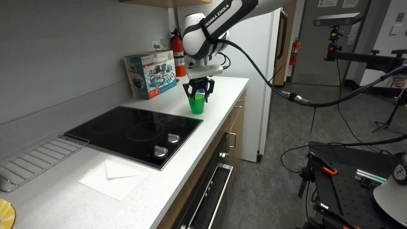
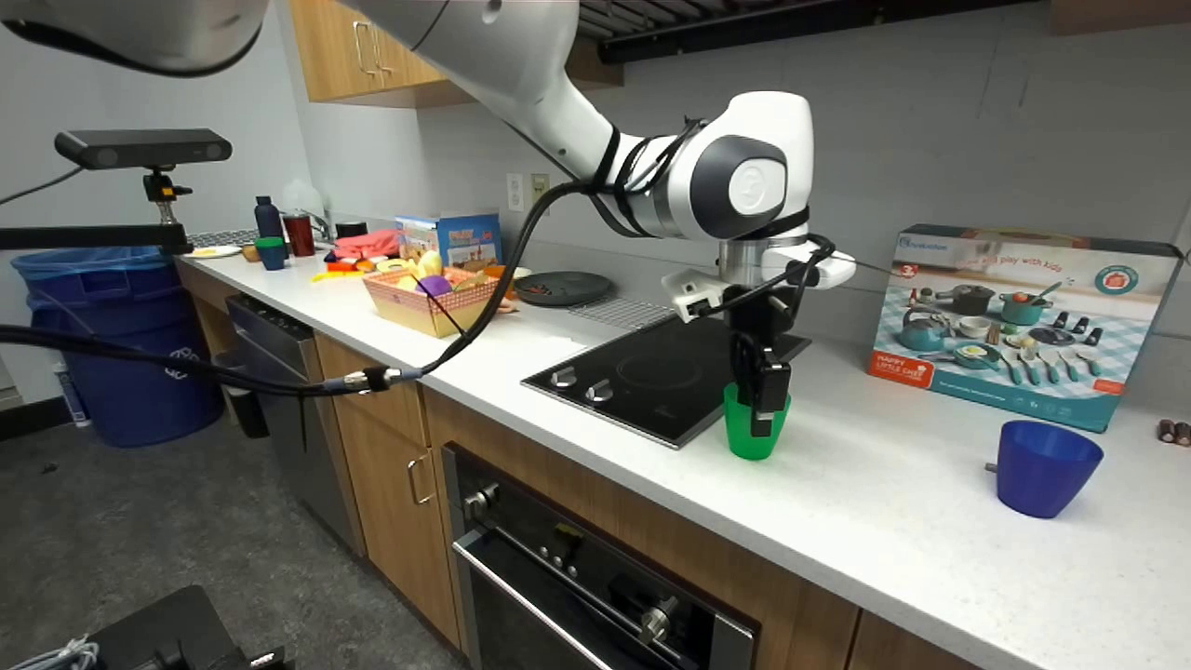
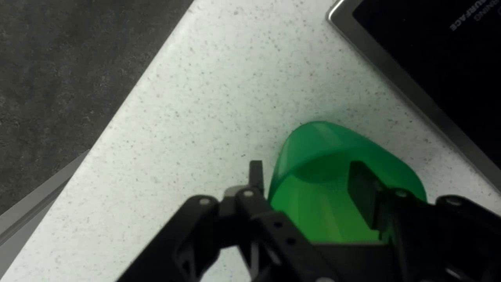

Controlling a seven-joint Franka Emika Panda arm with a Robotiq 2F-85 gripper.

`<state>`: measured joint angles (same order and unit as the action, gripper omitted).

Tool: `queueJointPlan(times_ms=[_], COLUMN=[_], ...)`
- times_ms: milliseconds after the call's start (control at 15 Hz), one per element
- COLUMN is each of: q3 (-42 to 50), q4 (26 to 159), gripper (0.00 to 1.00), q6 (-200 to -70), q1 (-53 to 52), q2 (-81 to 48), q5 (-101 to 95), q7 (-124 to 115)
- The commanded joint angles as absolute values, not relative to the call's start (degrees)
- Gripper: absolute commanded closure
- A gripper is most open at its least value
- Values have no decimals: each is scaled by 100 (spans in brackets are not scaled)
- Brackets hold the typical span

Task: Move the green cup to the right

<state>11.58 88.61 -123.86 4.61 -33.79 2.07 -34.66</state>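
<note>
One green cup (image 1: pixel 197 106) stands upright on the counter (image 2: pixel 893 484) beside one two-knobbed cooktop (image 1: pixel 105 124). One gripper (image 1: pixel 199 98) has its jaws parted; the wrist view shows one jaw over the cup's mouth, one outside its rim. One blue cup (image 2: pixel 1049 475) shows whole only in an exterior view.

The tapered green plastic cup (image 1: pixel 197 104) and long white speckled countertop (image 2: pixel 903 493) look smooth; the rectangular black metal-edged cooktop (image 1: pixel 133 135) is glossy.
</note>
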Motion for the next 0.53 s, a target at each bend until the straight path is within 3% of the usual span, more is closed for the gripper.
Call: queueJointPlan(times_ms=[0,133,467], q3=[1185,1201,1174], q4=[8971,8977,8958], gripper=[9,0,0], q6=[-12328,-12340,-12331], q1=[342,299,244], q2=[-3183,-3129,-2964], q5=[53,-22,-128], q7=[-3464,-3476,-3478])
